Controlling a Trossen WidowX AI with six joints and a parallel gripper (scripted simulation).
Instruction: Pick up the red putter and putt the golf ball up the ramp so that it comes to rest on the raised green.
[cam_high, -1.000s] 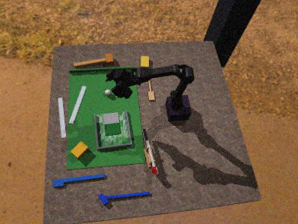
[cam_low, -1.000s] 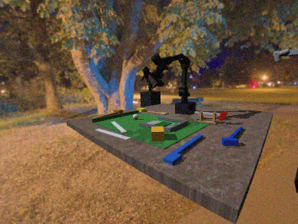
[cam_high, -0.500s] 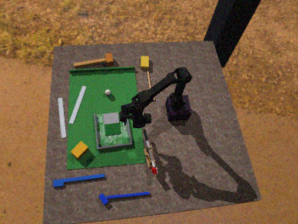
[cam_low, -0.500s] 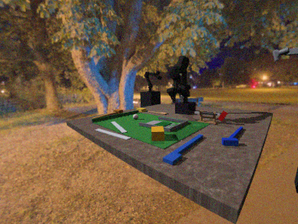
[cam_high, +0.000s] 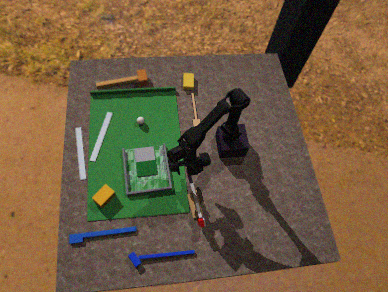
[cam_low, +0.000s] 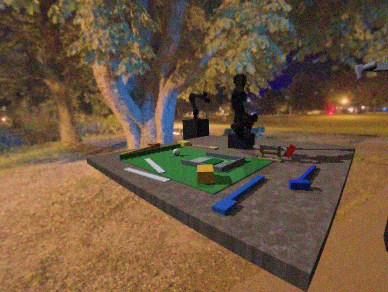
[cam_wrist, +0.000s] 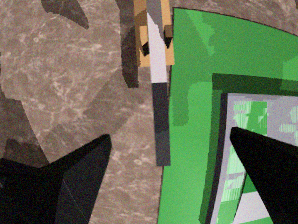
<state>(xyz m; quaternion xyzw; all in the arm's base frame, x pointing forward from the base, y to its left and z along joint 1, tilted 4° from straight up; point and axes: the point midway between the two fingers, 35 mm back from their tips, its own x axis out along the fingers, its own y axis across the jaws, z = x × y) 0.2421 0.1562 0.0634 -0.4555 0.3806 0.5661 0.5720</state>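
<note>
The red putter (cam_high: 201, 222) (cam_low: 290, 150) lies on a low wooden rack (cam_low: 270, 149) beside the mat's right front corner. Its white shaft and dark handle (cam_wrist: 161, 125) show in the wrist view; its head is out of that view. My gripper (cam_high: 188, 161) (cam_wrist: 171, 137) is open and empty, above the table near the handle end, the handle lying between its fingers in the wrist view but not held. The white golf ball (cam_high: 140, 120) (cam_low: 176, 152) rests on the green mat (cam_high: 165, 110). The raised green (cam_high: 147, 168) stands in front of a grey ramp (cam_high: 145, 153) inside a grey-walled frame (cam_high: 149, 192).
Two blue clubs (cam_high: 107, 233) (cam_high: 165, 254) lie at the front. An orange block (cam_high: 103, 195) (cam_low: 205, 174) and a white strip (cam_high: 101, 136) lie on the mat, another strip (cam_high: 80, 153) beside it. A wooden mallet (cam_high: 117, 80), yellow block (cam_high: 188, 81) and wooden club (cam_high: 194, 107) lie further back.
</note>
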